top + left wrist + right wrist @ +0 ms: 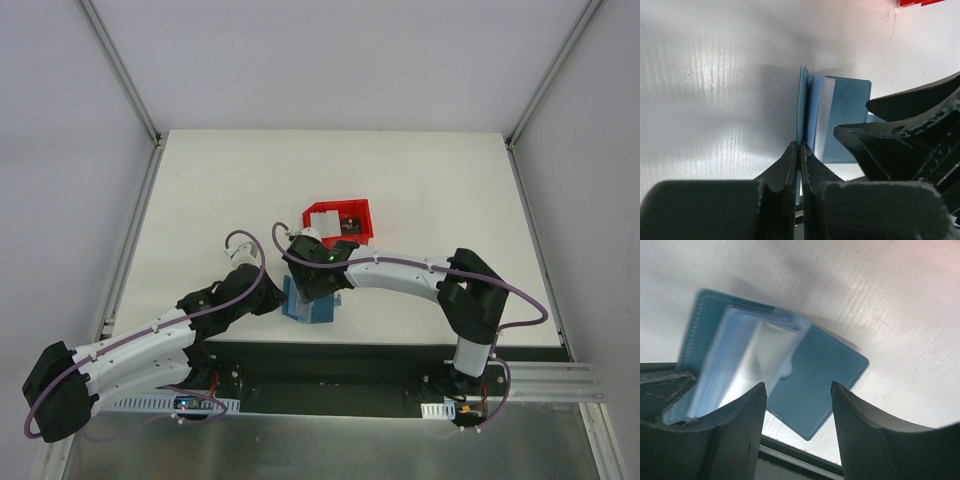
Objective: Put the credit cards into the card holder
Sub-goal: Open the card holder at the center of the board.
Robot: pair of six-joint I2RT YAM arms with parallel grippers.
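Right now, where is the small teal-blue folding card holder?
In the top view, the teal-blue card holder is at the near edge of the white table, about centre, below the red plastic bin; the left end effector pinches its cover.

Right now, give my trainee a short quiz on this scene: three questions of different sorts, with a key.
1. True or false: the left hand is pinched shut on one cover of the open card holder.
2. Pick one. The right hand is: A) shut on a card; B) open above the card holder, no card between its fingers; C) inside the bin.
3. In a few words: where do the credit cards lie?

Key:
1. True.
2. B.
3. In the red bin, behind the card holder.
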